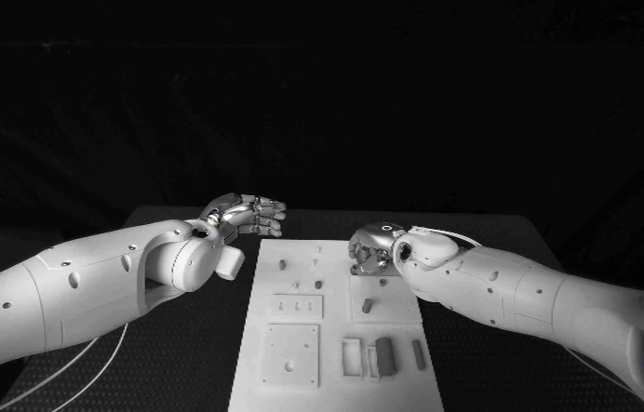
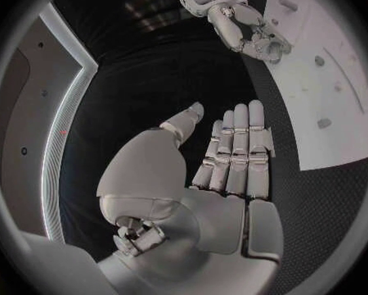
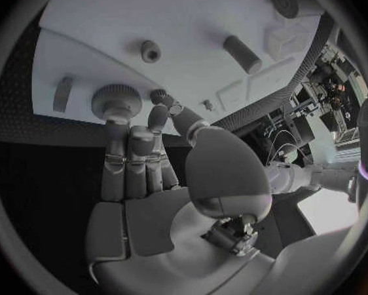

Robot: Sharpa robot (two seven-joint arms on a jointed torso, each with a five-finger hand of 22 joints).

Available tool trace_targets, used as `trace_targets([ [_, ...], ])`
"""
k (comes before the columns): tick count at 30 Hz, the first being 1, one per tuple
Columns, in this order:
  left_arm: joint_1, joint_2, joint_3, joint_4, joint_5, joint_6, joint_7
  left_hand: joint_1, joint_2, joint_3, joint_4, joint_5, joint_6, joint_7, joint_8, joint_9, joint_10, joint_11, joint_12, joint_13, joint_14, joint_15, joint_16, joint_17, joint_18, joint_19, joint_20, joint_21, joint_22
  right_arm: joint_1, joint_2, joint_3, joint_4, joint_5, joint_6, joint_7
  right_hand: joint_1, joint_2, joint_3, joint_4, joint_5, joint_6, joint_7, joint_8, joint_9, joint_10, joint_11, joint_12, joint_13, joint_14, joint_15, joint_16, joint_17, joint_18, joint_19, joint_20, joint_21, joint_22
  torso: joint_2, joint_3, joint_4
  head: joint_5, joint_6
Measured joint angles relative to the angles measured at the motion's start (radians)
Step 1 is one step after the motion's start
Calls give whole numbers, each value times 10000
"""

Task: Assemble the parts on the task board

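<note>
The white task board lies in the middle of the black table. My right hand is down at its far right part. In the right wrist view its fingertips and thumb close round a round grey ridged part at the board's surface. Off the board's far left corner my left hand hangs with nothing in it. The left wrist view shows that hand flat, its fingers straight and side by side, beside the board, with my right hand beyond it.
Grey cylindrical pieces lie beside open white boxes at the board's near right, and a small block stands at mid right. Two raised square plates sit on the left half. A short peg and a cylinder stand close to my right hand.
</note>
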Motion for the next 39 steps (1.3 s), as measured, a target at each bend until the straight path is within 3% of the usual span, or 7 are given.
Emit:
trace_targets([
  [7,1,23,2,0,-1,4,0,-12,-12,2,-3,-1,0,0,0,-3,0,0,0,-1,0,0,-37,21,14,0,0,0,9,-1,44,0,-13,-62,15,-52,-76,76,17,-17,-1,2,-4,-41,-6,-132,21,364,717,-36,-34,213,191,-23,-49,-49,284,0,89,-31,27,-19,4],
  [18,1,69,2,-46,-2,16,0,-51,28,24,-24,-1,0,0,0,-16,0,0,-37,-1,0,0,-76,46,97,-1,1,0,19,-10,40,-2,-27,-103,75,-69,-167,168,59,-1,-1,187,-140,-28,30,-168,-14,403,1029,-41,-37,308,268,-75,-87,-83,446,0,174,-63,44,-19,-35],
  [39,1,94,2,-89,-2,73,-8,-129,27,72,-72,-2,0,-1,-48,-30,0,0,-75,-2,0,0,-147,100,84,-1,1,-40,27,3,30,5,-82,-207,187,-90,-166,168,140,-28,-1,288,-142,18,44,-200,-54,461,1244,-38,-102,424,343,-76,-141,-101,603,0,230,-51,49,-32,-41],
])
